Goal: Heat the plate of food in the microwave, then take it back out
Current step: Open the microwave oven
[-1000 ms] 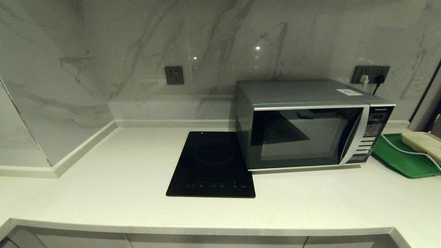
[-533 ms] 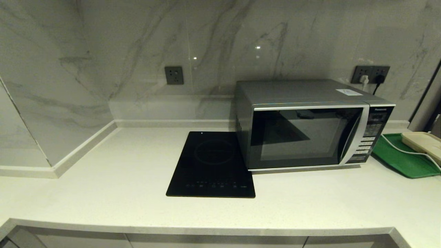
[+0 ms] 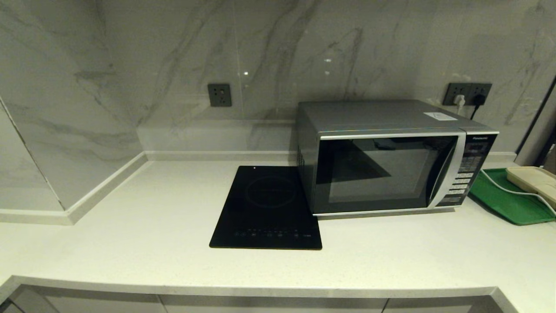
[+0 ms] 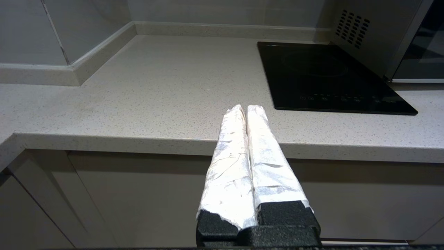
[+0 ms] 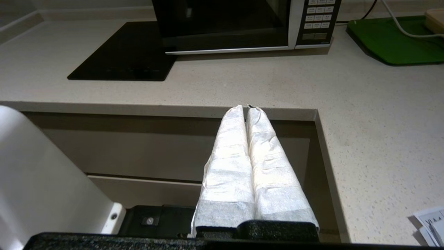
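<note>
Countertop (image 3: 130, 226): cooktop (image 3: 267, 208) touching microwave (image 3: 386, 161), green tray (image 3: 506, 200) beside.

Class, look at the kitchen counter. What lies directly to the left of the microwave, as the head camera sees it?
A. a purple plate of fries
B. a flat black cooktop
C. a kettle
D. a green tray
B: the flat black cooktop lies on the counter against the left side of the microwave; the green tray is on its other side.
</note>
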Available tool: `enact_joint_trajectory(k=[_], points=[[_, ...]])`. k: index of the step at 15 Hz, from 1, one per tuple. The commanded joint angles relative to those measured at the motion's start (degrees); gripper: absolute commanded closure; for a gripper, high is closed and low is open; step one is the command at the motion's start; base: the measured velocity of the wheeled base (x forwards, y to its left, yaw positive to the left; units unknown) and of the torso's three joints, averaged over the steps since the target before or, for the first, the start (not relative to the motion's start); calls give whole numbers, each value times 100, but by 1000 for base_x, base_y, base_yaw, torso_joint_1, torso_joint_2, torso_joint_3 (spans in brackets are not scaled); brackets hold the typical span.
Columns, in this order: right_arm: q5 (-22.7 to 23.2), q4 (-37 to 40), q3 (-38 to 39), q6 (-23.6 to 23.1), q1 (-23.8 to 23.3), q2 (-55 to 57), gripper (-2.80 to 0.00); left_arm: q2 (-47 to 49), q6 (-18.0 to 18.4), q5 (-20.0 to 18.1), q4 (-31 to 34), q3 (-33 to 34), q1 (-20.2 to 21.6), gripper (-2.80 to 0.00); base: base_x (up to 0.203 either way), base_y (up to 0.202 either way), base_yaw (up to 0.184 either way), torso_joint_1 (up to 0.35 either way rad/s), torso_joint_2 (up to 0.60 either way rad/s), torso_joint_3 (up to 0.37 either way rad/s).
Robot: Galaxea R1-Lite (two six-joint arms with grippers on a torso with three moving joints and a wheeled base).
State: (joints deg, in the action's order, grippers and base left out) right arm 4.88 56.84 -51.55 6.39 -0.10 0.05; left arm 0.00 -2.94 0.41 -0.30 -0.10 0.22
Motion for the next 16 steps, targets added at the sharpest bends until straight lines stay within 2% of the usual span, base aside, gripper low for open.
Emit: enact_joint_trajectory(k=[1, 9, 10, 14, 16], points=[[-67, -655, 681, -1, 1, -5, 0, -9, -5, 2, -5, 1, 4, 0, 0, 0, 0, 0, 0, 0], [-631, -3874, 3211, -80, 1, -5, 0, 0, -5, 2, -5, 1, 4, 0, 0, 0, 0, 0, 0, 0], [-672, -4119, 3400, -84, 1, -5, 0, -2, -5, 2, -5, 1, 4, 0, 0, 0, 0, 0, 0, 0], [-673, -4264, 3979, -53, 1, -5, 0, 0, -5, 2, -5, 1, 0, 0, 0, 0, 0, 0, 0, 0], [-663, -4711, 4349, -66, 1, -5, 0, 0, -5, 2, -5, 1, 3, 0, 0, 0, 0, 0, 0, 0]])
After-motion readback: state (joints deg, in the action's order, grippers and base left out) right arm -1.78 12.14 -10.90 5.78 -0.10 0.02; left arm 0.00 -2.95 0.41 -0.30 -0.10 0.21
